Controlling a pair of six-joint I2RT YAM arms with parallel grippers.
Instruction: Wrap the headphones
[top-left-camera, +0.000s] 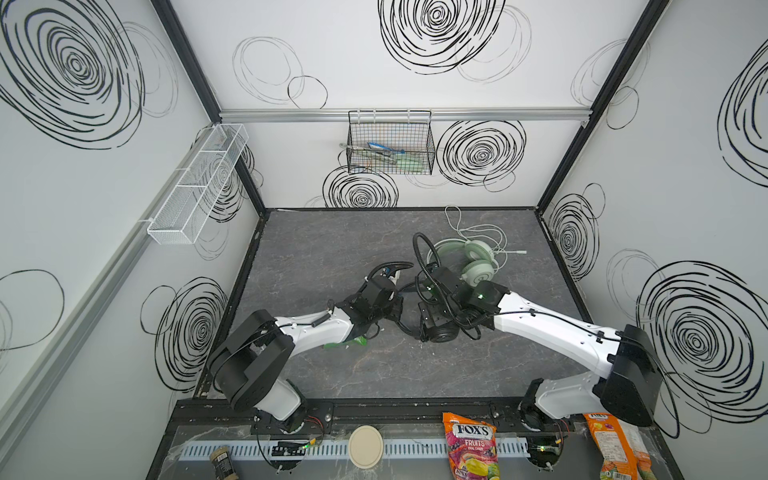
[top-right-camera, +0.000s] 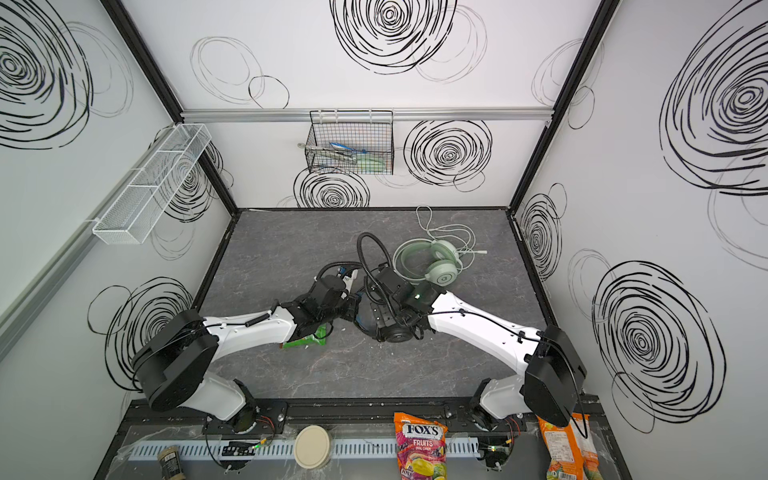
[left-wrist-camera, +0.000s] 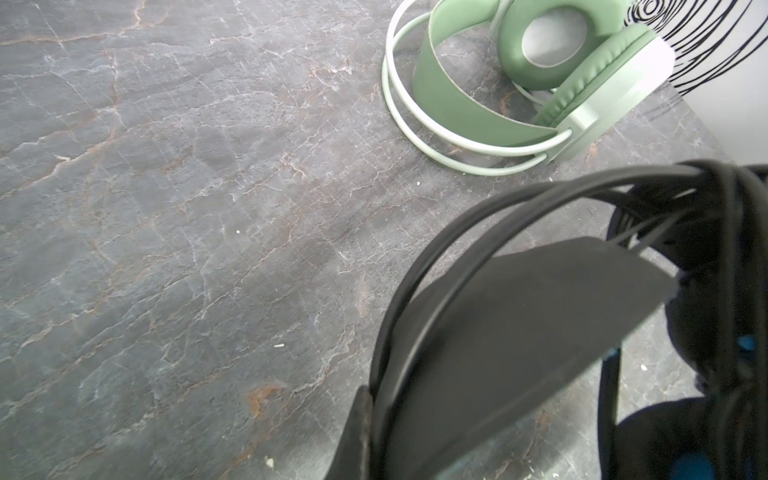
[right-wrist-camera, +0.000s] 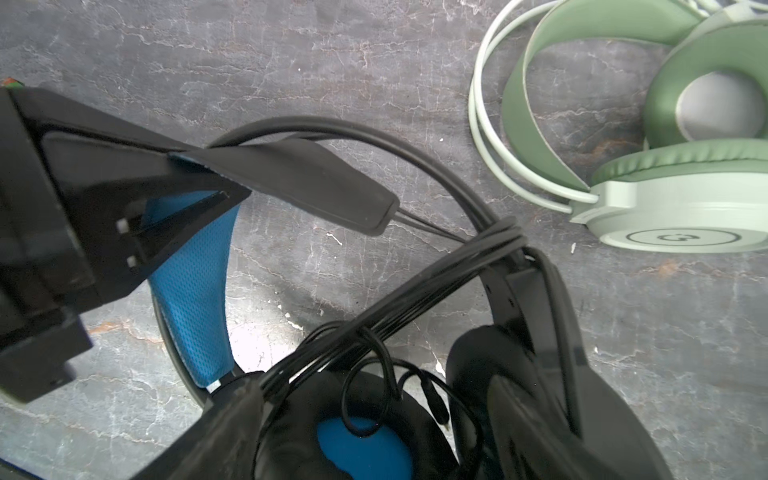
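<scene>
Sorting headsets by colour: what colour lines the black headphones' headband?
Blue mesh; the headband lining shows best in the right wrist view.

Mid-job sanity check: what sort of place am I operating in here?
Probably a lab test booth, not a home: white walls printed with black scribbles, a wire basket hung on a rail above a stone-look tabletop.

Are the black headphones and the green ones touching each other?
Apart. The right wrist view shows a strip of bare table between the black headphones and the white hoops of the mint green headphones.
</scene>
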